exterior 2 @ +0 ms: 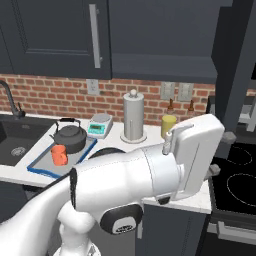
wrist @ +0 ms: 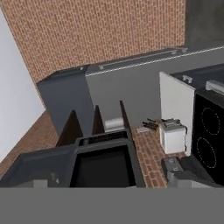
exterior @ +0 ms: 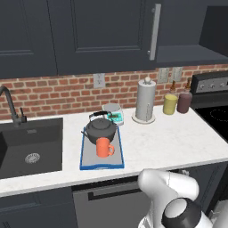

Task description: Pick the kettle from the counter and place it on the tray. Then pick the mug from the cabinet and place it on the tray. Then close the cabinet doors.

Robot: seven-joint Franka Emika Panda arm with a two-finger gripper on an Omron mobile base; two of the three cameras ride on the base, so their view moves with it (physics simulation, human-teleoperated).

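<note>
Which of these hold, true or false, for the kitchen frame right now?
1. The kettle sits on the tray. True.
2. The mug is on the cabinet shelf. False: it stands on the tray, in front of the kettle.
3. The paper-towel holder stands right of the tray in the left base view. True.
4. The sink holds the kettle. False: the kettle is on the tray.
5. The mug is blue. False: orange.

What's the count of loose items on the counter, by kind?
kettle: 1
mug: 1
tray: 1
scale: 1
paper-towel holder: 1
jars, yellow and dark red: 2
Total: 7
</note>
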